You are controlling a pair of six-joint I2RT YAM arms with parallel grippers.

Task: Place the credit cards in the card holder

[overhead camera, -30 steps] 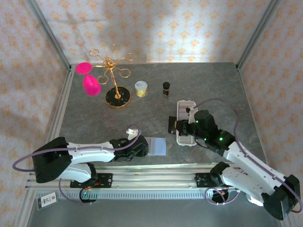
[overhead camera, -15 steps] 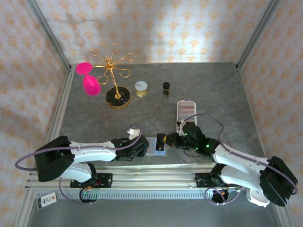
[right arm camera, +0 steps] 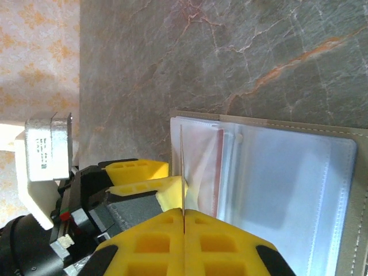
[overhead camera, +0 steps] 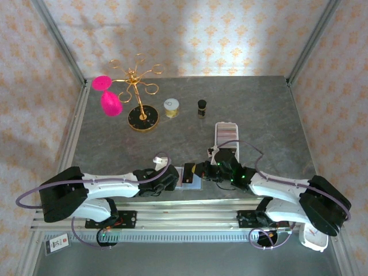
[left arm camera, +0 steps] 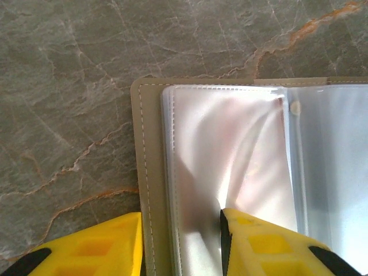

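The grey-green card holder (left arm camera: pixel 150 172) lies open on the table near the front edge, its clear sleeves (left arm camera: pixel 230 144) facing up. My left gripper (left arm camera: pixel 181 230) is closed over the holder's left edge, one finger outside the cover and the other pressing into a lifted sleeve. My right gripper (right arm camera: pixel 184 211) is shut on a credit card (right arm camera: pixel 182 167), held edge-on and upright, its far end just above the open sleeves (right arm camera: pixel 201 149) beside the left fingers (right arm camera: pixel 138 169). From above, the card (overhead camera: pixel 188 172) and both grippers (overhead camera: pixel 175 177) (overhead camera: pixel 201 171) meet over the holder (overhead camera: pixel 195 181).
A long white tray (overhead camera: pixel 226 133) lies behind the right arm. At the back stand a gold wire stand (overhead camera: pixel 138 86) with pink pieces (overhead camera: pixel 109 103), a small round jar (overhead camera: pixel 171 107) and a dark little bottle (overhead camera: pixel 202 107). Metal rails run along the front edge.
The right arm swung from the white tray down and left, carrying the card to the holder. The left jaws narrowed onto the holder's edge and sleeve.
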